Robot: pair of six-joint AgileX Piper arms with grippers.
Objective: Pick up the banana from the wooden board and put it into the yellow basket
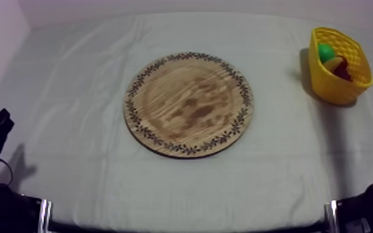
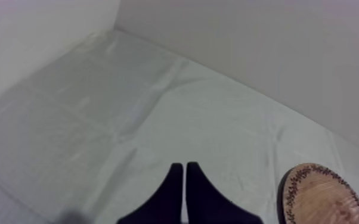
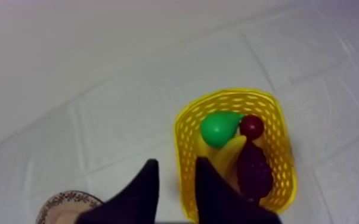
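Plainly, the banana (image 3: pixel 226 156) is not on the wooden board (image 1: pixel 189 104), which lies bare in the middle of the worktop (image 1: pixel 71 87). It is in the yellow basket (image 3: pixel 185 161) near the far right corner. There it leans among a green pear (image 3: pixel 217 128), a small red fruit (image 3: pixel 251 126) and a dark bunch of grapes (image 3: pixel 253 173). I judge the task as good as done, so the risks from here are all of my own making.

The left jaws are pressed together with nothing in them, down by the near left corner and facing bare cloth beside the board. The right jaws stand apart and empty at the near right corner, aimed toward the basket.

The main hazard is another reach. If I send the right arm forward, the spread jaws could catch the basket's rim. The basket looks light, so it might tip or slide toward the right edge and spill the fruit. The banana sits high on the pile, so I expect it would roll out first. A grasp at the empty board would only scrape the wood or drag the cloth.
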